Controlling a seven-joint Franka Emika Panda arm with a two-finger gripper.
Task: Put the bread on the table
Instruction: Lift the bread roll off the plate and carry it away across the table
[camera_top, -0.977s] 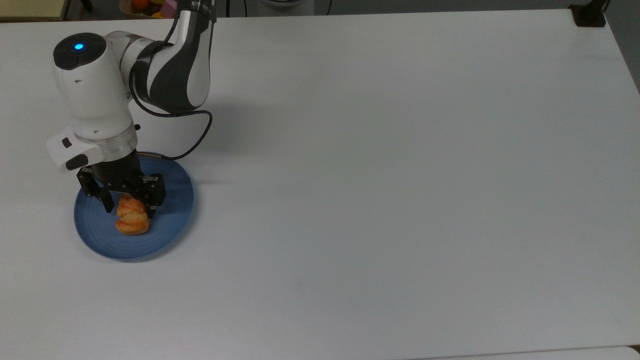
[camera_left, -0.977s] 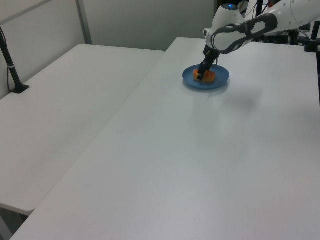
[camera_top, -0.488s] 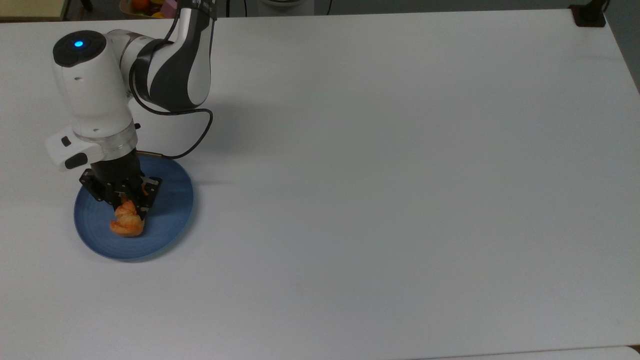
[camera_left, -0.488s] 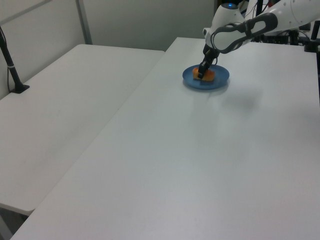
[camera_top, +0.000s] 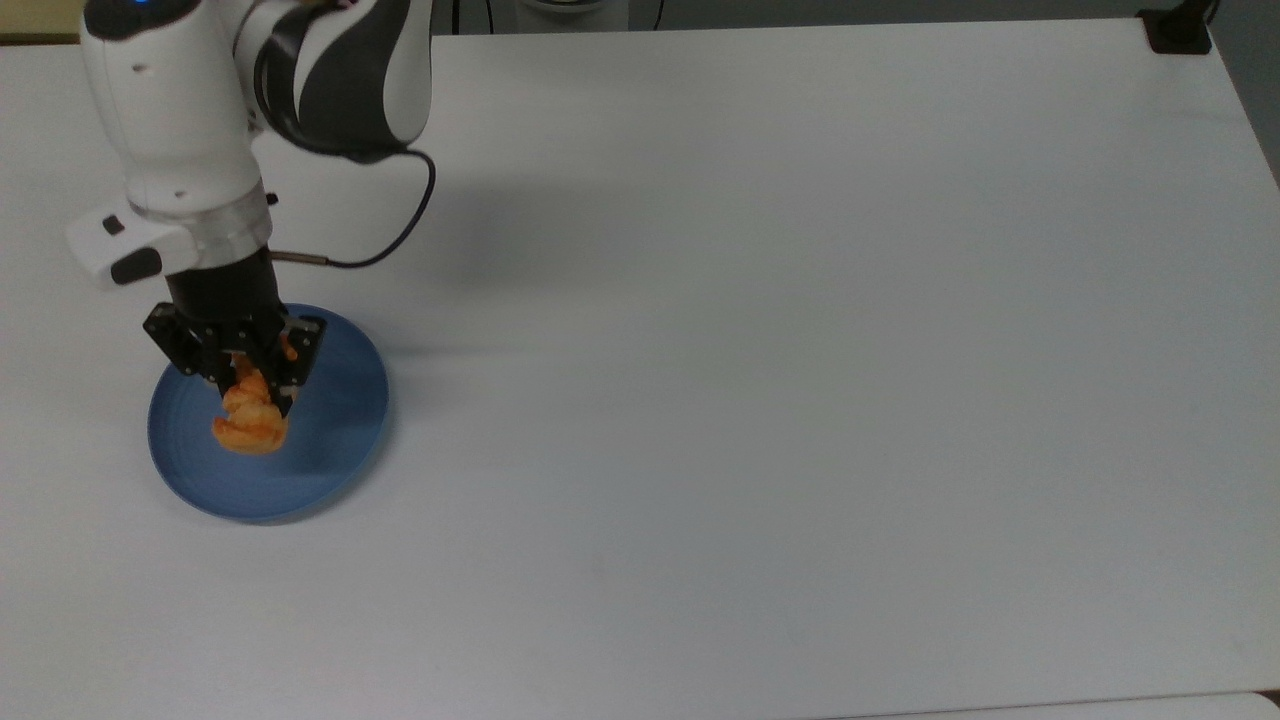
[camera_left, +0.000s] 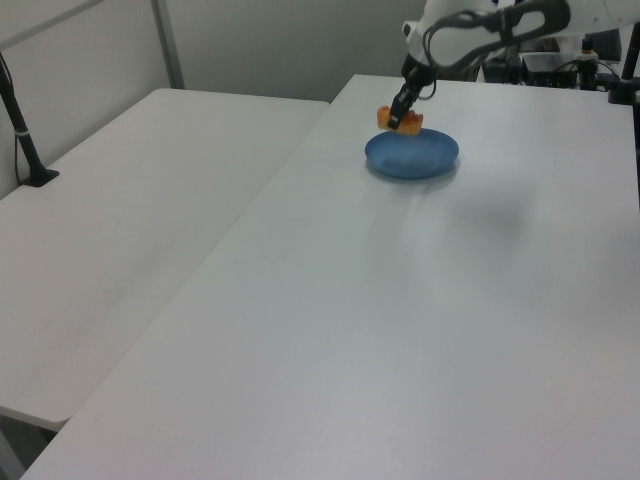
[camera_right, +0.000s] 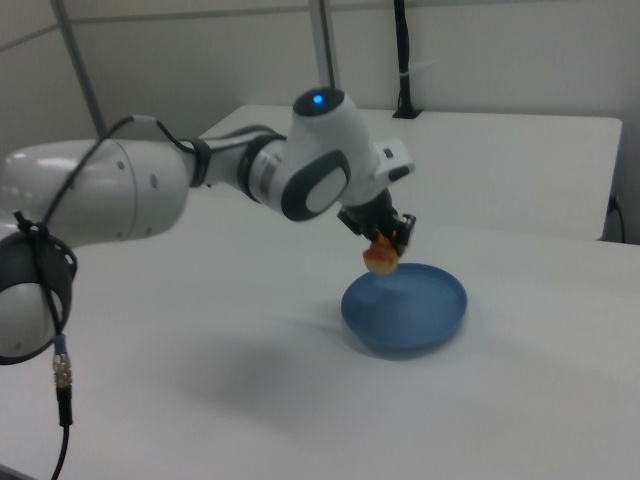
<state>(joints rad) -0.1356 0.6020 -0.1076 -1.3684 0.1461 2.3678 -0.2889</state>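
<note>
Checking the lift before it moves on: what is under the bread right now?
The blue plate lies below the bread, which hangs clear of it in the end effector. The plate looks bare.

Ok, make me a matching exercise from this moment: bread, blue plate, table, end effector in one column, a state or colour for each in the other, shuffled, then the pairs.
Things:
1. bread
2. blue plate
3. table
4. end effector

States:
A. plain white, plate resting on it
B. shut on the pastry
C. nothing lying on it
D. golden-orange, held in the air above the plate

Pairs: 1-D, 2-C, 3-A, 4-B
</note>
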